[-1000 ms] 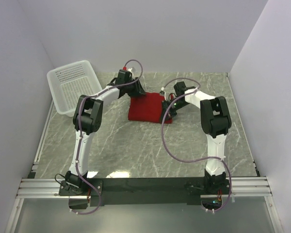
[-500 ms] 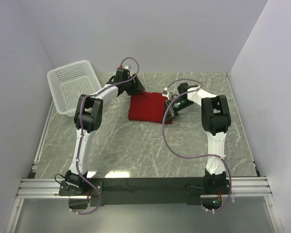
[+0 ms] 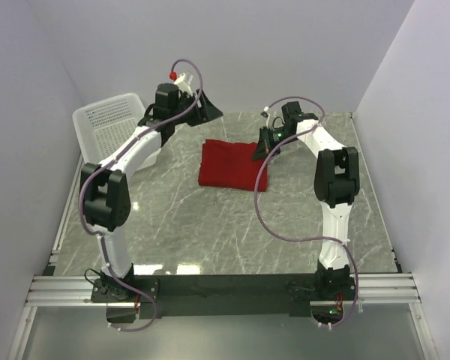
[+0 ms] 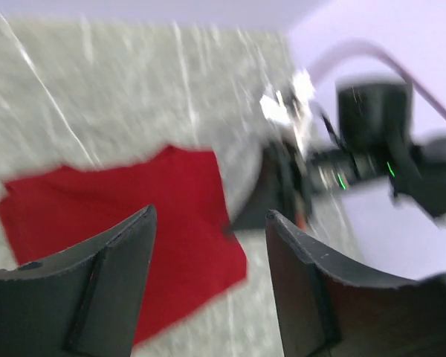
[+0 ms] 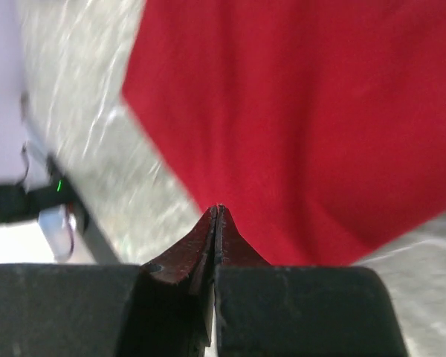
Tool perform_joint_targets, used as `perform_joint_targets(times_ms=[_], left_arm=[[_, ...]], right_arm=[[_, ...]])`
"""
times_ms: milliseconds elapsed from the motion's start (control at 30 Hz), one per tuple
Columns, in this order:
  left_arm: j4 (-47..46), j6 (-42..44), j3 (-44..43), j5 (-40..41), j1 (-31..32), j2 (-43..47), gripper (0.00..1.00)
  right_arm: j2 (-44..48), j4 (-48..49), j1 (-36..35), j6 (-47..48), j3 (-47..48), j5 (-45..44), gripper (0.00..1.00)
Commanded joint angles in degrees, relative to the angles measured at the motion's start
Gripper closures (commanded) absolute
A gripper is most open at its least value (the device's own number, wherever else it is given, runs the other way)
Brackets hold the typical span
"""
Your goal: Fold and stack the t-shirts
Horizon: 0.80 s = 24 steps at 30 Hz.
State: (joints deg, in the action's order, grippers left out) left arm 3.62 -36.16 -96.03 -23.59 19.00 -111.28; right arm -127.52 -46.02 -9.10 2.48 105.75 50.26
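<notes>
Folding looks close to done: the t-shirt [image 3: 229, 165] lies as a compact red rectangle on the counter [image 3: 210, 232]. It sits just beneath and ahead of your right tool [image 5: 217, 210], and lower down, in front of your left tool [image 4: 209, 216].

Your left tool hangs raised with its jaws spread wide and nothing between them. Your right tool is clenched tight, tips pressed together above the shirt's far right corner, and no fabric shows pinched in them.

I judge the step in hand to be tidying the fold. The edge nearest your right tool looks slightly uneven, with one corner poking past the rest.

- Use the clenched right tool as a blunt pusher and stroke along that edge, away from the tips, so the layers lie flush.
- Press lightly, because soft cotton drags and bunches under a hard push.
- Keep the left tool high and clear of the right arm, which is close in front of it.
- Leave the white basket [image 3: 97, 131] behind the left tool alone.

Only one shirt is visible, so stacking may have to wait.
</notes>
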Motion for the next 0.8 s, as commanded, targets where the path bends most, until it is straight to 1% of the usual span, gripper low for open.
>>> perform_joint_targets(times_ms=[0,67,200,233,333,367,433,467,600,767], left_arm=[[-3.17,-2.42,10.23,-7.77,0.42,1.41,0.35],[-6.59,-3.21,14.62,-10.32,1.03,1.51,0.36],[-5.12,-2.16,15.70,-12.79,2.44,-2.60,0.36],[-4.85,-1.55,15.96,-12.97,2.88,-3.32,0.37],[-3.79,-0.41,17.27,-11.13,3.32,-5.08,0.37],[-3.79,-0.23,18.06,-10.60,3.32,-5.43,0.37],[-0.30,1.26,18.68,-9.02,3.41,-6.22,0.38],[0.68,1.88,19.03,-8.40,3.41,-6.40,0.38],[3.15,4.08,20.53,-6.38,3.41,-6.49,0.38],[3.07,5.84,20.45,-5.41,3.41,-5.17,0.37]], right_arm=[[-3.08,5.59,0.31,-10.30,3.93,-8.24,1.00],[-4.30,6.99,0.31,-11.52,4.98,-8.77,1.00],[-7.21,7.61,0.31,-12.32,8.50,-12.11,0.99],[-8.08,7.70,0.40,-12.41,9.81,-14.20,0.99],[-8.27,8.14,0.67,-13.29,10.61,-19.21,0.99],[-8.01,8.40,0.67,-13.90,10.53,-23.24,0.99],[-7.83,8.49,0.67,-14.17,10.79,-26.34,0.99],[-7.83,8.32,0.75,-14.34,10.96,-29.31,0.99],[-8.35,7.96,1.10,-14.61,11.49,-32.94,0.99],[-8.53,7.44,1.81,-13.47,11.58,-32.51,0.96]])
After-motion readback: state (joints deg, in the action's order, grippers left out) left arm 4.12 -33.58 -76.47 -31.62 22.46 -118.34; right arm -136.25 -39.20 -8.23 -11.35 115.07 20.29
